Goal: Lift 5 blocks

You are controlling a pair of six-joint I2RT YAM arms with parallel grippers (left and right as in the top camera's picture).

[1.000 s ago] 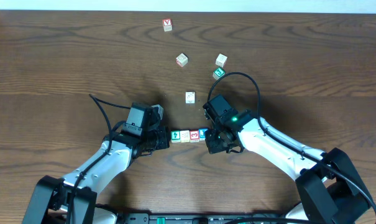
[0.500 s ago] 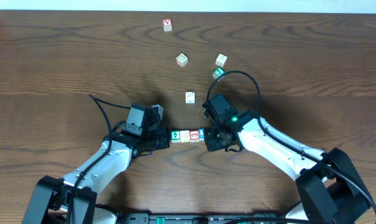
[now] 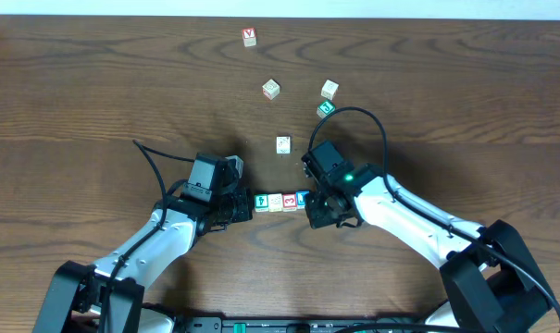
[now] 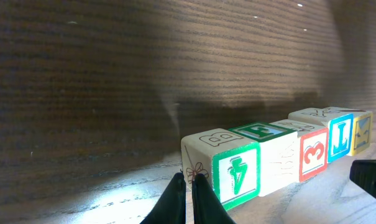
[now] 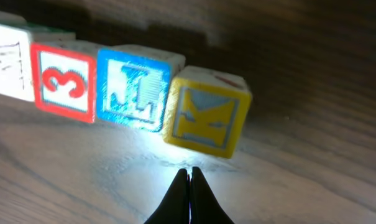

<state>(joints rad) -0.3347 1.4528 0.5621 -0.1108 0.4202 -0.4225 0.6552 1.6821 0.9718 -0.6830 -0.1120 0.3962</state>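
five blocks (image 3: 281, 201) sit in a row between the closed left gripper (image 4: 189, 185) and closed right gripper (image 5: 189, 175) (tips apparently touching the end cubes); a cream cube (image 3: 282, 144) lies near behind, bare wooden table (image 3: 94, 92) leftward.

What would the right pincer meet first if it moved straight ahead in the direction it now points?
Most likely the small yellow-faced wooden cube. The shut right pincer points at its lower edge from close by; whether they already touch is unclear.
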